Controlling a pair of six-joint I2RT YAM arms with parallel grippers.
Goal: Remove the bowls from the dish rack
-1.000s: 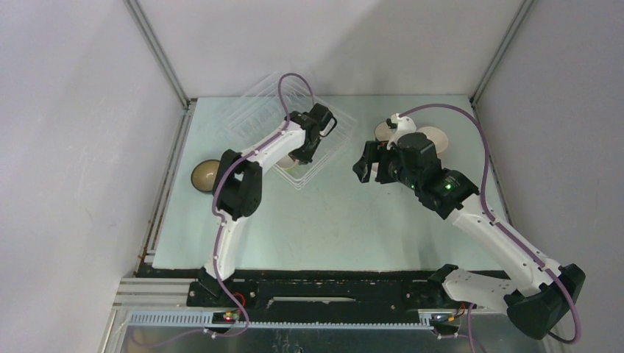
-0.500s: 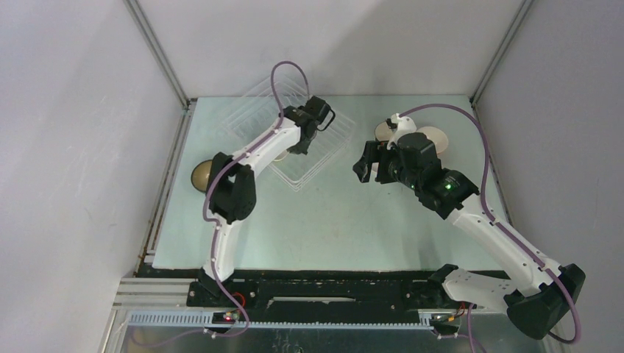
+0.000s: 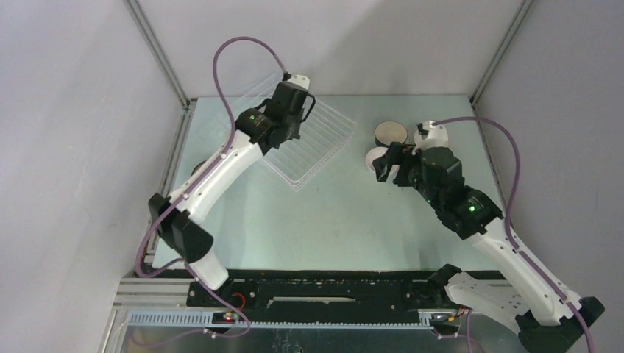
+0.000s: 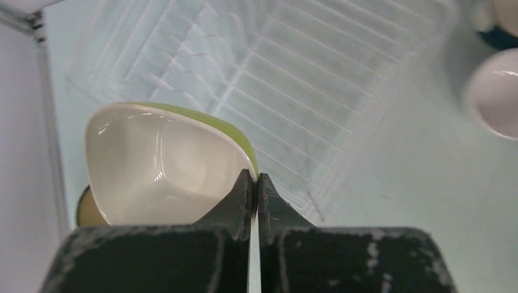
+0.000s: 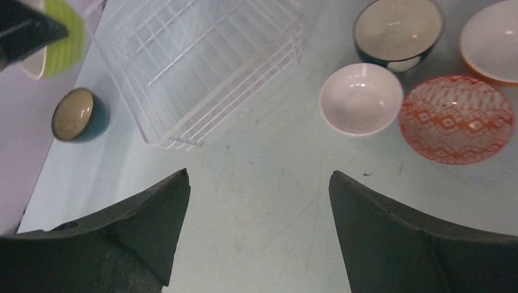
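Six bowls, one of them airborne: the left gripper is clamped on the rim of the lime green bowl, likely to clear the one dish rack beneath it. Five rest on the tabletop. The teal bowl sits alone, while the white bowl, dark blue bowl, patterned bowl and orange bowl lie ahead of the right gripper, whose jaws are apart and empty.

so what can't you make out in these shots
Top view: the left arm hides the green bowl held by the left end effector.
Left wrist view: the green bowl covers most of the teal bowl.
Right wrist view: the frame edge cuts off part of the orange bowl.
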